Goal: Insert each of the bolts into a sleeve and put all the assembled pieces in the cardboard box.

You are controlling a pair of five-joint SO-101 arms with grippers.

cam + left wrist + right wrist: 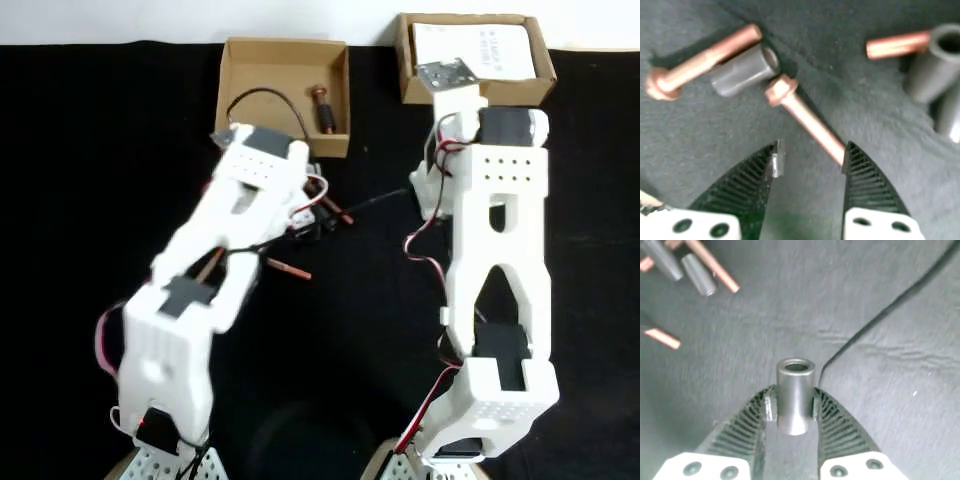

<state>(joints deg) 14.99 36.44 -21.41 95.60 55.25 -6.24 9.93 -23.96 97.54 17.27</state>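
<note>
The right gripper [792, 407] is clenched on a dark grey sleeve [796, 385], held upright between the pads with its open bore facing up, ready to take a bolt. Behind it on the black cloth [880, 315], well apart, lie more loose sleeves [699, 275] and copper bolts [715, 265].

The left gripper [811, 156] hangs with its jaws spread and nothing in them. The tip of a copper bolt [805, 117] lies against the inner edge of one finger [855, 170], its head pointing away. Just past that head lies a grey sleeve [744, 71] with a second bolt [702, 57] alongside it, and further off are another sleeve [935, 62] and bolt [897, 44].

In the high view, the cardboard box [285, 43] holds what looks like one assembled piece [322, 108]. One more bolt [288, 268] lies on the table beside the left arm.

By my reckoning the job is at an early stage: one piece is boxed, one sleeve is held for mating, and no bolt is gripped yet. Several bolts and sleeves remain to be paired and put in the box.
</note>
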